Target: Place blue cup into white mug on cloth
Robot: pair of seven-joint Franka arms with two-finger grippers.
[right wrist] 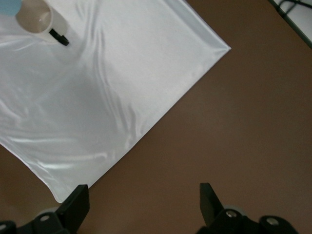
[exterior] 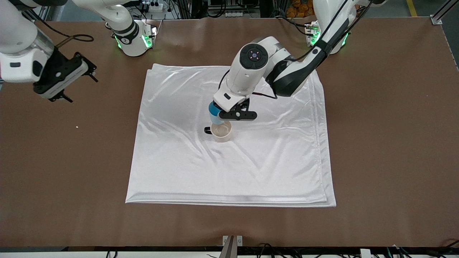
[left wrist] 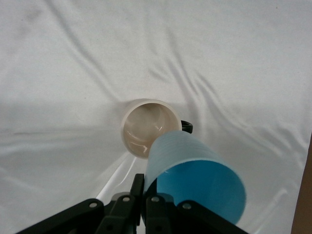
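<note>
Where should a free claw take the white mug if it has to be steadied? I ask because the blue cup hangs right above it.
Grip the white mug low on its round wall, from the side toward the right arm's end, straddling or just clear of the small dark handle. The left claw, shut on the blue cup, blocks the mouth, and the mug stands upright on the cloth.

Robotics lab, two bench-mounted arms, brown table (exterior: 376,143), cables and aluminium framing along the edges

You have a brown surface (exterior: 376,125) under everything, with a tiny white speck (exterior: 76,127) toward the right arm's end. At its edge nearest the front camera sits a small metal bracket (exterior: 232,240).
</note>
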